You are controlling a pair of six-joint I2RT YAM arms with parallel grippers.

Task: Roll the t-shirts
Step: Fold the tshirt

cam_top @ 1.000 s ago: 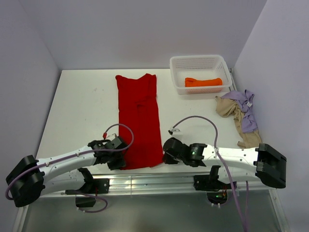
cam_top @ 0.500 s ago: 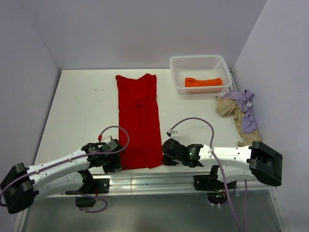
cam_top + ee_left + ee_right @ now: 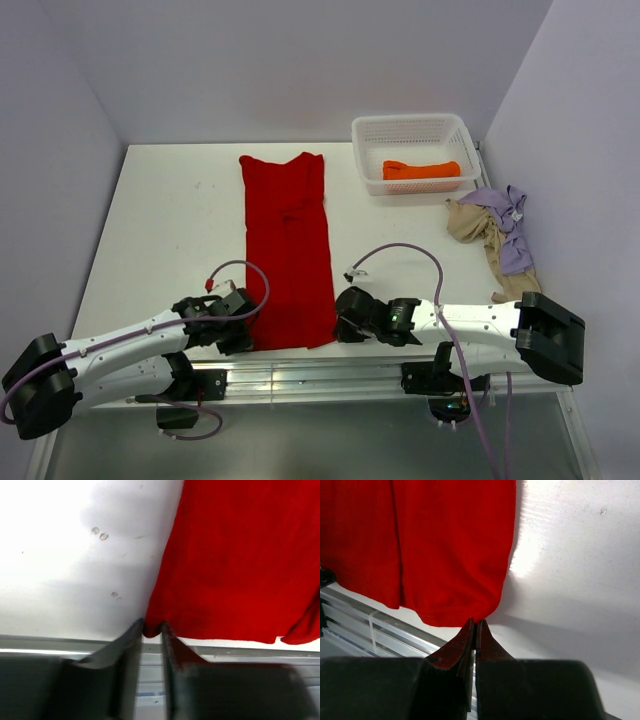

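My bright red fabric t-shirt lies flat as a long strip down the middle of the white bench, with its hem at the near edge. My left tool stands narrow with the hem's left corner between its tips, though I cannot tell if it grips. My right tool is pressed closed at the hem's right corner. An orange t-shirt sits in the white plastic mesh basket at far right, with a beige t-shirt and a lavender t-shirt heaped just beside it.
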